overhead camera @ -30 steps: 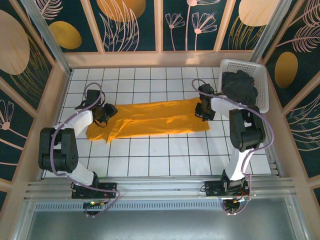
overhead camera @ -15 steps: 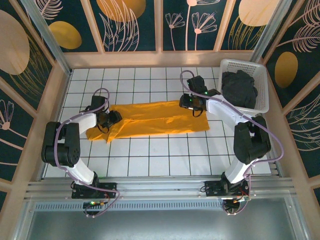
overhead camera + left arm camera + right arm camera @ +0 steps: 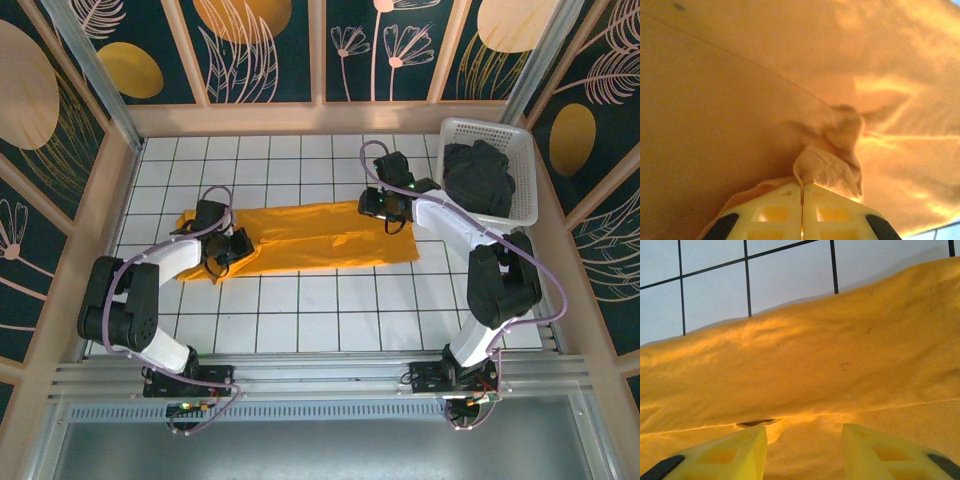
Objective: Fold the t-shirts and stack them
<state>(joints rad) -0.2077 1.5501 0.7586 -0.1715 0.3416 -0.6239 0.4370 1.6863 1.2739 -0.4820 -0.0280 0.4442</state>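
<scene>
**Soft cloth, held at one end only**

The yellow shirt (image 3: 320,238) lies across the middle of the table (image 3: 330,310) as a long, narrow band running left to right, with creases and a lengthwise overlap along it. The black shirt (image 3: 478,178) sits bunched in the basket (image 3: 455,128) at the far right corner, well apart from the yellow one.

The left fingers (image 3: 770,212) are pressed together on a small puckered tuft of yellow cloth at the band's left end. The right fingers (image 3: 725,452) stand partly open with nothing between them, low over the right end of the band near its far edge, where one layer rolls over another.

The cloth looks light and fully limp. It will sag, stretch and drag on the table rather than keep any shape, and a single pinch will likely lift only the top layer. Both ends probably need holding at once to carry a fold over cleanly. For the right side, the best hold appears to be the doubled edge just ahead of the open fingers, taken deep enough to catch all layers. The tiles look smooth, so the shirt may slide when pulled.
</scene>
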